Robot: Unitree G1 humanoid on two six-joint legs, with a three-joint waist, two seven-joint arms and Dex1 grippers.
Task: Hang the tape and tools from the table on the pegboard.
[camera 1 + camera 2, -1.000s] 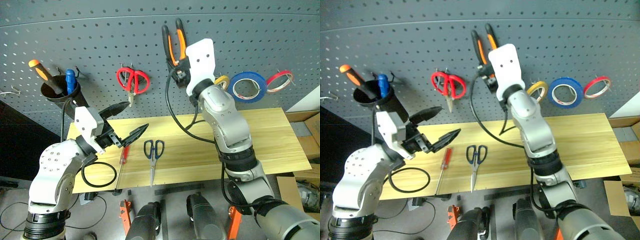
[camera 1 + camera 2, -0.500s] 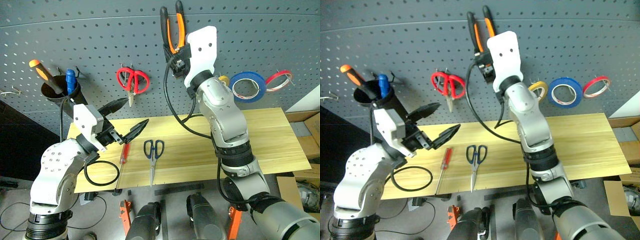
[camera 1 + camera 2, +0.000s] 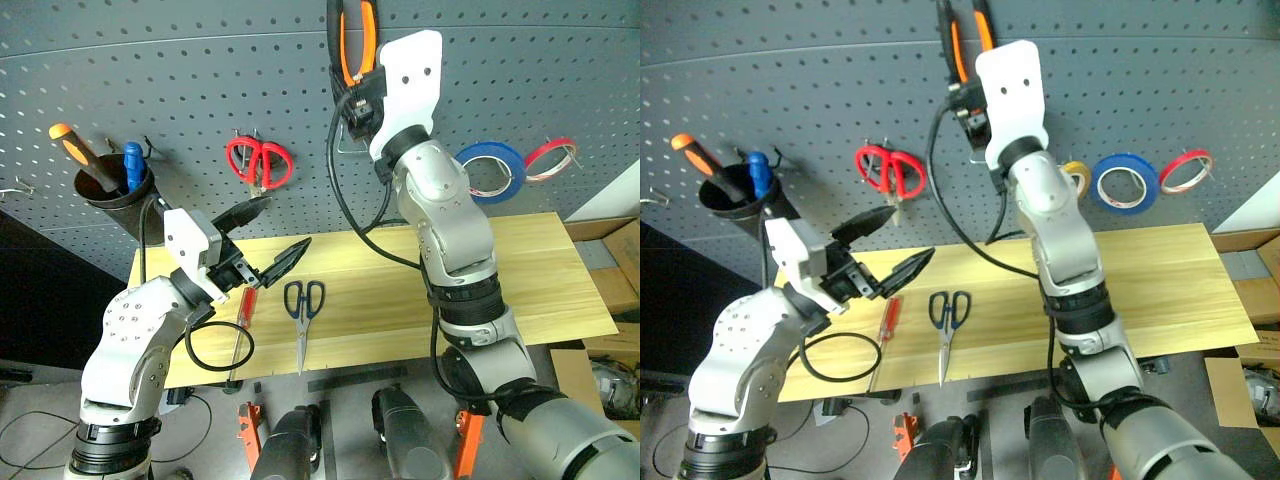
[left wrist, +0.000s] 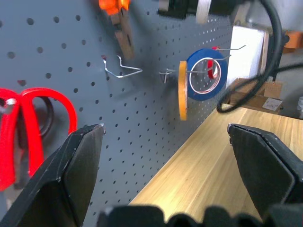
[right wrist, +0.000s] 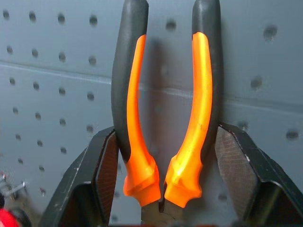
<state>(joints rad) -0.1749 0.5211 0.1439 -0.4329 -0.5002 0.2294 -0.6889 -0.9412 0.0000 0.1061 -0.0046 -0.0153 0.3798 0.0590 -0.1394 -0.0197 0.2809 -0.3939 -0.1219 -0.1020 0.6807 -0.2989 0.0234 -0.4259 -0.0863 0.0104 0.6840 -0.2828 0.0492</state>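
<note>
Right gripper (image 5: 163,189) jaws clamped on the orange-and-black pliers (image 5: 165,109), handles up, raised against the pegboard (image 3: 200,90). Left gripper (image 3: 270,235) jaws spread wide, holding nothing, hovering over the counter (image 3: 560,270) left end. Just below them on the counter: red-handled screwdriver (image 3: 241,315), then blue-handled scissors (image 3: 303,310) beside it. Black cup (image 3: 110,190) on the pegboard holding an orange-handled and a blue-handled tool. Already hung: red scissors (image 3: 260,162), yellow tape (image 4: 182,90), blue roll (image 3: 492,172), red roll (image 3: 552,152).
</note>
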